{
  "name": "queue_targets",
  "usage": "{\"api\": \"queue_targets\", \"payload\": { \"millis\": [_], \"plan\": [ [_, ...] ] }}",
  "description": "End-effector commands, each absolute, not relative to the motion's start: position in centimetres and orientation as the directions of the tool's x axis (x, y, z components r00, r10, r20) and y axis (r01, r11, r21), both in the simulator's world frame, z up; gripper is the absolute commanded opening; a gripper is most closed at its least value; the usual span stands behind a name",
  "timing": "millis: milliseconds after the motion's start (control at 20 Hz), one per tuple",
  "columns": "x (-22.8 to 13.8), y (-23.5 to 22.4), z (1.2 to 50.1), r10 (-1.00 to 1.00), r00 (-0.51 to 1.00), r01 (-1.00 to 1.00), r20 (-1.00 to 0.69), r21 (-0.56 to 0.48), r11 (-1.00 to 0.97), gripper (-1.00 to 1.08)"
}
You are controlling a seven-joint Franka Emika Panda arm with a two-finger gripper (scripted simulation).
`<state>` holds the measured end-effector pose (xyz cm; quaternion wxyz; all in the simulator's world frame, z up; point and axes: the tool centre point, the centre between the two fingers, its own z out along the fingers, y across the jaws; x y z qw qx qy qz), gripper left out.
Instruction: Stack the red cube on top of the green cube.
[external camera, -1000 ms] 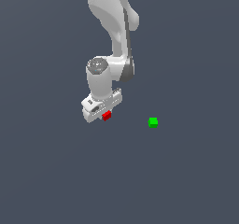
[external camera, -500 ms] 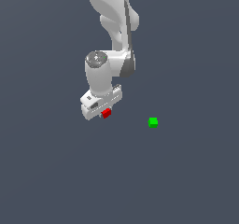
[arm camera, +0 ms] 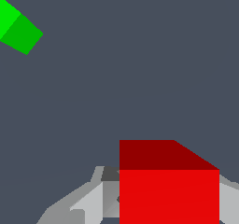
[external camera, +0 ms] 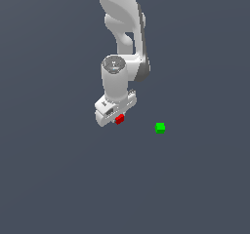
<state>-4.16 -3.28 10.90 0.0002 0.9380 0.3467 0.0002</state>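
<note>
Franka Panda arm (external camera: 124,28) came down from the far side of the scene, wrist pointing downward. Gripper (external camera: 116,116) sat at the arm's lower end above the grey surface (external camera: 58,179). Fingers (arm camera: 88,202) pinched the red cube (external camera: 119,119) between them; the wrist view showed it seated against the fingers on both sides. Green cube (external camera: 160,127) rested on the surface, well apart, toward the exterior view's right.

Judged step: carrying phase, cube in grasp, not yet over the target. Next move calls for travel rightward to centre over the green cube, then a level descent.
</note>
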Motion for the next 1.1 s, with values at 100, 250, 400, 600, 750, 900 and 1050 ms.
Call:
{"api": "queue_targets", "payload": {
  "millis": [100,250,400,600,750,900,1050],
  "plan": [
    [-4.1,0.7,10.1,0.651,0.759,0.651,0.001,0.000,-0.759,-1.00],
    [-4.1,4.1,9.4,0.651,0.759,0.651,0.001,0.000,-0.759,-1.00],
    [-4.0,7.8,8.6,0.651,0.759,0.651,0.001,0.000,-0.759,-1.00],
    [-3.9,12.0,7.6,0.651,0.759,0.651,0.001,0.000,-0.759,-1.00],
    [-3.7,14.6,7.1,0.651,0.759,0.651,0.001,0.000,-0.759,-1.00],
    [-3.6,16.5,6.7,0.651,0.759,0.651,0.000,0.000,-0.759,-1.00],
    [-3.5,17.8,6.4,0.651,0.759,0.651,0.000,0.000,-0.759,-1.00]
  ]
}}
